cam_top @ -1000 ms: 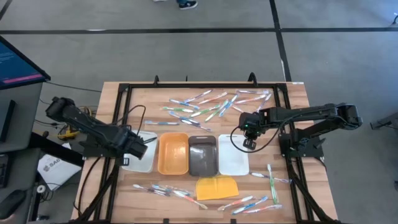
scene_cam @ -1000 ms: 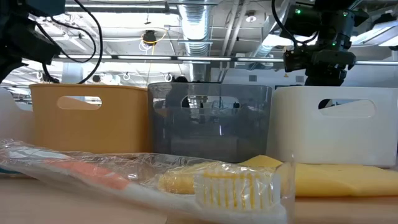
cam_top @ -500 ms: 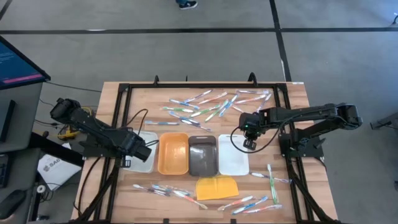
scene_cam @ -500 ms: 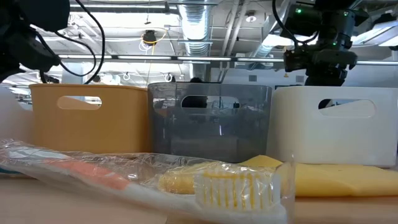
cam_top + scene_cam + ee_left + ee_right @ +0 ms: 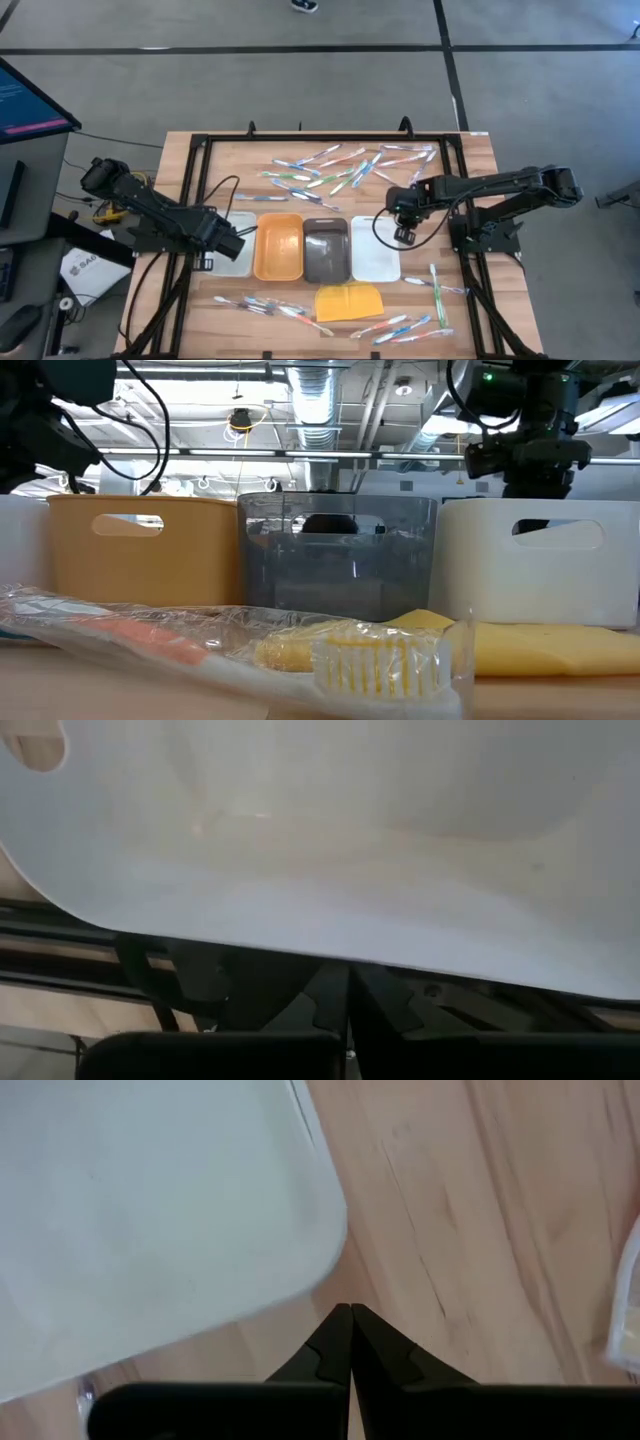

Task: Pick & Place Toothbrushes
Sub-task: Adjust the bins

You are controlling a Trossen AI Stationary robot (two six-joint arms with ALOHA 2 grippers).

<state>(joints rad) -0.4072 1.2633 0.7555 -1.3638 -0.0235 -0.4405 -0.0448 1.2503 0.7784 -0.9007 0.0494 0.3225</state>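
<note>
right tool (image 5: 404,236) shifted outward, closed, empty | left tool (image 5: 232,244) closed | no legible writing

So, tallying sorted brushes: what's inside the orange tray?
From above, the orange tray shows only its bare floor, no toothbrush. In the low view its wall hides the inside.

toothbrushes (image 5: 330,170): main scatter at 12 o'clock, flat, criss-crossed, pink/green/blue/white handles. Second group at 6 to 5 o'clock along the near edge. Two lie crossed at 4 o'clock. Wrapped one, bristle head up close, in the low view.
</note>
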